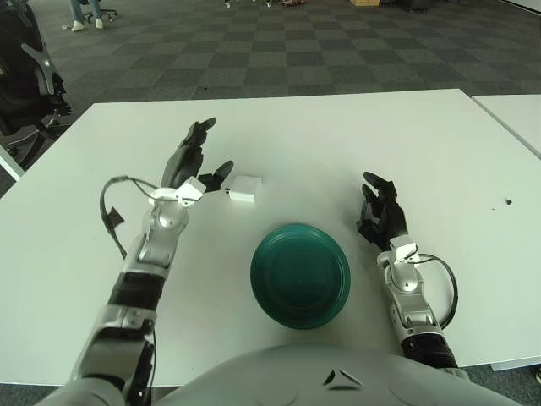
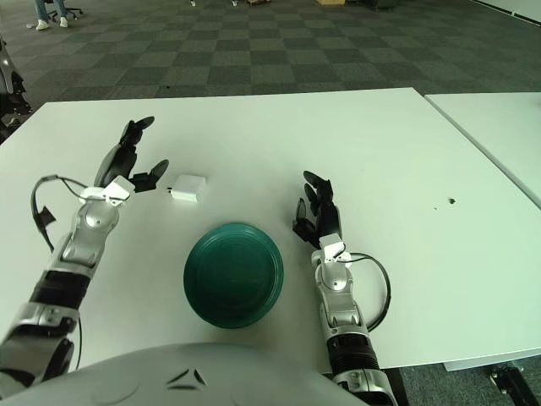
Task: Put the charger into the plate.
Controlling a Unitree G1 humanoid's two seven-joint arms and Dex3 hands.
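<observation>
A small white charger (image 1: 243,189) lies on the white table (image 1: 338,144), just beyond a dark green plate (image 1: 300,274) that sits near the table's front edge. My left hand (image 1: 199,161) is raised just left of the charger with its fingers spread, the thumb tip close to the charger's left end and holding nothing. My right hand (image 1: 382,211) shows to the right of the plate, fingers spread and holding nothing.
A second white table (image 1: 516,114) stands off to the right. A black office chair (image 1: 25,76) is at the far left beside the table's corner. A small dark speck (image 1: 508,202) marks the tabletop at the right.
</observation>
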